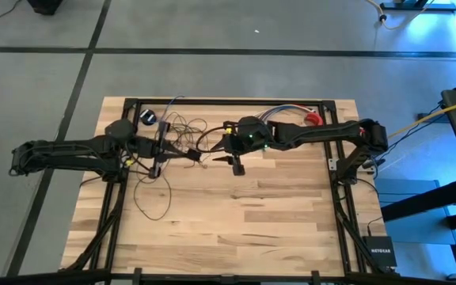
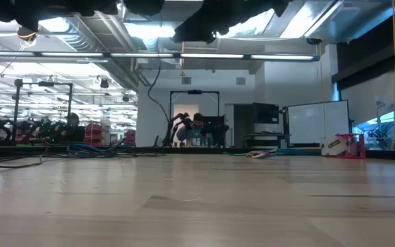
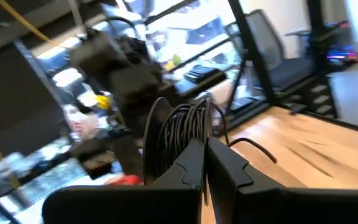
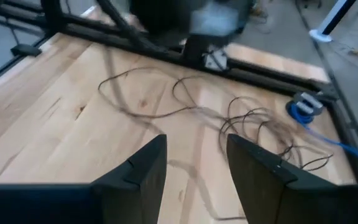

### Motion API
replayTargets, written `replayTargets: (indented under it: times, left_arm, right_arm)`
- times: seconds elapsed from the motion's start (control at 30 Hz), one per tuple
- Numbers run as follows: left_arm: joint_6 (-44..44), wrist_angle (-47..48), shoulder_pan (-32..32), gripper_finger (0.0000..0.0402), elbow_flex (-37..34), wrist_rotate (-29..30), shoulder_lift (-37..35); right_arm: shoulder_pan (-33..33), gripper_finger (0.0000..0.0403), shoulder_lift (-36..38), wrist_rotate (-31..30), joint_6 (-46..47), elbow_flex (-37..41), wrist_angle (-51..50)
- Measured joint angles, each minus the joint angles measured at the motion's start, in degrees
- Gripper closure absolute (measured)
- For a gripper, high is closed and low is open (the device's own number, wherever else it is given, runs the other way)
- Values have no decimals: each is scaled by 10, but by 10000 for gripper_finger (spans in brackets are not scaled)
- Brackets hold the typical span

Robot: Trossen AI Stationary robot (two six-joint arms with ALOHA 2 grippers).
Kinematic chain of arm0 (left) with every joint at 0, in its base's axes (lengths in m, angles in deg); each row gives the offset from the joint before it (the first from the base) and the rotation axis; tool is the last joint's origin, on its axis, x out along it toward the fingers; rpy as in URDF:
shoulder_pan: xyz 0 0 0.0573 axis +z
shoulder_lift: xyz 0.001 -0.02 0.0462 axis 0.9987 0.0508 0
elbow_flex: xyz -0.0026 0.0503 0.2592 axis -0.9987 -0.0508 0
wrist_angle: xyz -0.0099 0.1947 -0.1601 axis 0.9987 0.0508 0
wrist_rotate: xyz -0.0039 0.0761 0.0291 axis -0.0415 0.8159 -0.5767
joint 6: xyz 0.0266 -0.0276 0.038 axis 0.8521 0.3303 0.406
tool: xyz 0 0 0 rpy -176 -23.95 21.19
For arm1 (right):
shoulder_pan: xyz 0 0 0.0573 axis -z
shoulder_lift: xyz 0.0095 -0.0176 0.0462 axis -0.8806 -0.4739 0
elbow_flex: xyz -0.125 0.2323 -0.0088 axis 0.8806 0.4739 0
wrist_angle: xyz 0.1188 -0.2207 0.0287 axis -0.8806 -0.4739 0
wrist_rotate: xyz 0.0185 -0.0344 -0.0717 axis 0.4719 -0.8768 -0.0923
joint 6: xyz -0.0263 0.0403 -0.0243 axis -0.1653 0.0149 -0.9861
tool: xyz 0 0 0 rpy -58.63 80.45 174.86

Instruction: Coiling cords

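The left gripper (image 3: 205, 163) is pinched tight on a bundle of wound loops of the cord (image 3: 185, 127), held up off the table (image 1: 275, 206) near its far left. The right gripper (image 4: 194, 165) hangs with fingers spread over the far middle, holding nothing. The loose cord (image 1: 182, 134) lies under and around the left gripper, sprawled mostly far to near, trailing one loop (image 1: 155, 198) nearward; the puck (image 1: 150, 117) sits far left. The right gripper looks better placed to feed slack.

Bare table (image 1: 236, 222) beyond cords (image 1: 176, 134)
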Motion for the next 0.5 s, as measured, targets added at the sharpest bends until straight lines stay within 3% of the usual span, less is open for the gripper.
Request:
replayTargets:
  times: [0.13, 0.3, 0.5]
  left_arm:
    - [3, 15, 0, 401, 0, -38, -1]
    - [3, 25, 0, 401, 0, -39, -1]
    - [3, 25, 1, 401, 0, -31, -1]
  right_arm:
    - [0, 230, 2, -54, -2, 0, 22]
    - [0, 230, 2, -128, -2, 0, 38]
    - [0, 230, 2, -134, 0, 0, 38]
